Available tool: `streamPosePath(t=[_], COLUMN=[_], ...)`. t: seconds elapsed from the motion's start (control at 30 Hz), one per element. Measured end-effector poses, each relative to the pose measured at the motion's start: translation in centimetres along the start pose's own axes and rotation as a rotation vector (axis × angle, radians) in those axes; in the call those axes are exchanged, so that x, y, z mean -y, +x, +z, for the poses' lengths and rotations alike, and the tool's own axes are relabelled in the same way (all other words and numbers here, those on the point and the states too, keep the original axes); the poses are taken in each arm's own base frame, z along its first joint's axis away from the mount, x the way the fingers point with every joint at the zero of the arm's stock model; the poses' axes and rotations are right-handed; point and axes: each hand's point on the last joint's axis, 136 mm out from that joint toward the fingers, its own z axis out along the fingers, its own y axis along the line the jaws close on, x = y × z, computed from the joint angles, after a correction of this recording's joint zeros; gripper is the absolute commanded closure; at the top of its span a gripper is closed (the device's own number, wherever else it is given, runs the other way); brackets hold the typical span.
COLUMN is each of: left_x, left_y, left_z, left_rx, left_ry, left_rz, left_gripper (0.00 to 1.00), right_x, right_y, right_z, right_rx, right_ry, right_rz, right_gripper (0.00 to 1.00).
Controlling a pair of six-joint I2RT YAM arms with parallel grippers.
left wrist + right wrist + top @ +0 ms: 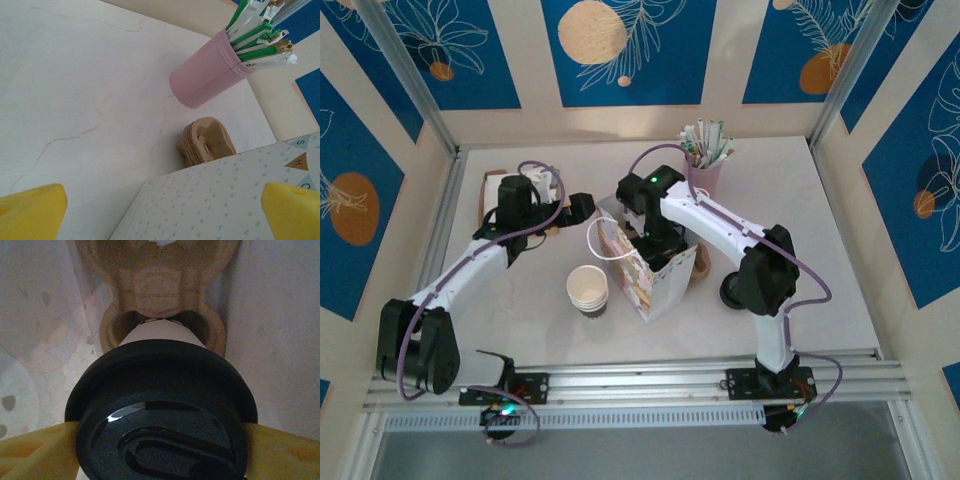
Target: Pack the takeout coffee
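Coffee down in the bag, my right hand at its lid.
On the pale bench (520, 310) stands the white patterned paper gift bag (665, 285); inside it, in the right wrist view, a tan moulded-pulp cup carrier (160, 290) rings the takeout coffee (160, 330), a small whitish paper cup under its round black plastic sip lid (160, 390). My right hand (160, 426) flanks that lid, though the rim hides whether the fingers pinch it. My left hand (162, 195) is spread wide and empty near the bag. I judge the cup light, soft-walled and easily dented, the lid slick and liable to pop; I would hold the paper wall just under the rim, gently, upright.
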Motion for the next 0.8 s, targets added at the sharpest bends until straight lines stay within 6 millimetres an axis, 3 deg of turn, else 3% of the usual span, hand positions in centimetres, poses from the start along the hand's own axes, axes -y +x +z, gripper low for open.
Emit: streamPosePath(t=[0.8], left_x=[-0.01], left_y=[0.0], left_z=[0.0], left_rx=[0.0], left_ry=[0.0], left_rz=[0.0], left_gripper=[0.0], right_x=[0.14], right_y=[0.0], right_z=[0.0], right_rx=[0.001], right_ry=[0.008], right_rz=[0.001], right_gripper=[0.14])
